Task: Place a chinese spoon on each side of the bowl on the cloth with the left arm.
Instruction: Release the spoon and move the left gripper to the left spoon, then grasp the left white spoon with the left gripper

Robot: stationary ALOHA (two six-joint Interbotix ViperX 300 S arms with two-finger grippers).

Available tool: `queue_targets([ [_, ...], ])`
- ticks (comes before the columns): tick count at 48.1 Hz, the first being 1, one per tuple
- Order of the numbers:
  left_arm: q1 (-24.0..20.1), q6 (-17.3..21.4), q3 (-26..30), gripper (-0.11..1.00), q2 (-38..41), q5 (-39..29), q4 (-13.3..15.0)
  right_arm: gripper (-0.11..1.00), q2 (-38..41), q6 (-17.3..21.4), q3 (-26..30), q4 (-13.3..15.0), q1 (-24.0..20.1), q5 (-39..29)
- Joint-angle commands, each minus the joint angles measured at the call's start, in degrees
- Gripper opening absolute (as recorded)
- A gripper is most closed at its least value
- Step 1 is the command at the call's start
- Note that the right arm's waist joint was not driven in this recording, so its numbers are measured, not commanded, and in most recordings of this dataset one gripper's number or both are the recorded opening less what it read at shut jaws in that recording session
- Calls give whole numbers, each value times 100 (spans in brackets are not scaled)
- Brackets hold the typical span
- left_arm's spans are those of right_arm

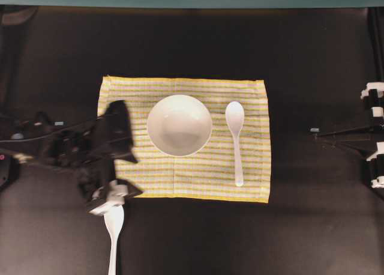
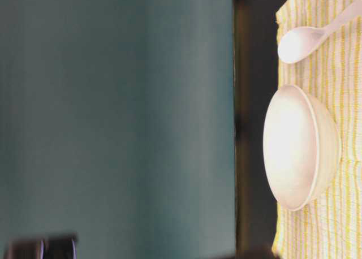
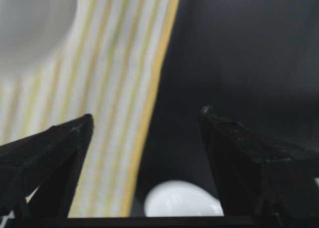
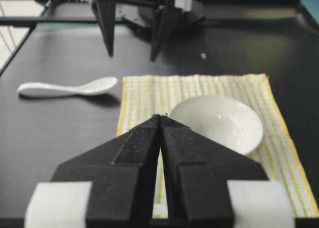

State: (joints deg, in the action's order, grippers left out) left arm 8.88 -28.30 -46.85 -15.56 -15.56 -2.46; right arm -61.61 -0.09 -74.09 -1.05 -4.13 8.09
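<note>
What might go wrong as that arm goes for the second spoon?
The left pincer hangs open by the spoon on the bare table, whose glossy scoop may slip out as the fingers close. Its target spot beside the bowl is a narrow strip of cloth, so the spoon could knock the bowl.

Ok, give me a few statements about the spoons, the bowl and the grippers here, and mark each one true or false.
1. One chinese spoon lies on the cloth beside the bowl. True.
2. The second chinese spoon also lies on the cloth. False: it lies on the black table, off the cloth's near edge in the overhead view.
3. The left gripper is open with nothing between its fingers. True.
4. The right gripper is open. False: its fingers meet at the tips, shut.
5. The bowl holds a spoon. False: it looks empty.
</note>
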Motion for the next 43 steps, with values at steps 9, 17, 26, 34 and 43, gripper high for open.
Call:
queue_targets([
  [9, 615, -606, -1099, 81, -387, 686, -9, 1, 18, 18, 9, -9, 0, 35],
  [17, 606, -624, -1345, 81, -70, 1222, -18, 1, 26, 26, 0, -9, 0, 26],
  [26, 633, -633, -1292, 81, 360, 1608, -9, 1, 26, 26, -9, -9, 0, 35],
  [34, 633, -633, -1257, 81, 747, 1696, -18, 1, 26, 26, -9, -9, 0, 26],
  [43, 624, -633, -1160, 81, 940, 1881, -9, 1, 26, 26, 0, -9, 0, 26],
])
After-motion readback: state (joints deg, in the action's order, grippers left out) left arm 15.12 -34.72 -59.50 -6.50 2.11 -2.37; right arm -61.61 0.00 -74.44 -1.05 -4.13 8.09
